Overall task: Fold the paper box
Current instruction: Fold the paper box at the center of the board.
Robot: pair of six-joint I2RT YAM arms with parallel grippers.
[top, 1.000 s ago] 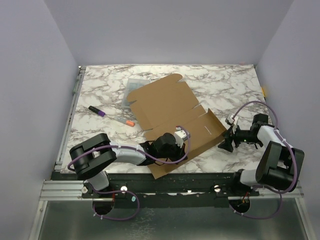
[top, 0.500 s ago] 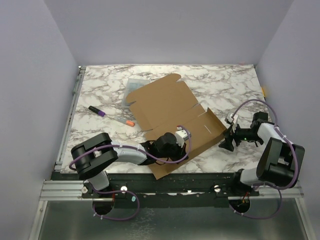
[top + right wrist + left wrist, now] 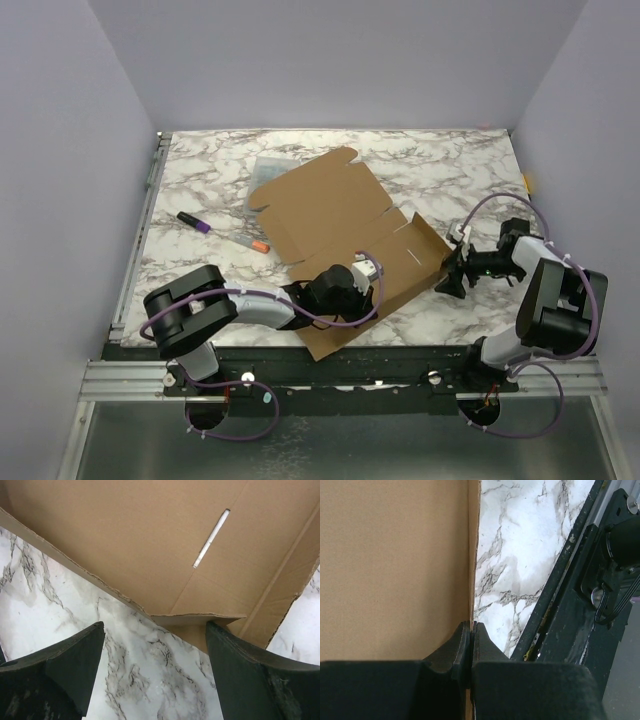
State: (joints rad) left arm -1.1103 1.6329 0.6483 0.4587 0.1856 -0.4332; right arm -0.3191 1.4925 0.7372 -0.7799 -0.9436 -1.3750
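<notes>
The paper box (image 3: 335, 215) is a brown cardboard sheet with flaps and slits, lying partly unfolded across the middle of the marble table. My left gripper (image 3: 365, 270) rests over its near part, shut on the sheet's edge (image 3: 473, 555), with the card pinched thin between the fingertips (image 3: 482, 635). My right gripper (image 3: 447, 278) stands open at the box's right corner. In the right wrist view a small raised flap (image 3: 200, 620) lies just ahead of the gap between the fingers (image 3: 75, 655), close to the right one. A slit (image 3: 211, 539) shows in the panel beyond.
A purple marker (image 3: 193, 221) and an orange-tipped pen (image 3: 247, 242) lie left of the box. A clear plastic case (image 3: 270, 168) sits behind its far left corner. The black front rail (image 3: 560, 605) runs close beside the left gripper.
My right gripper has slid left up to the box's right corner and opened wider. The box's right flap has risen slightly. The left gripper has kept its grip.
</notes>
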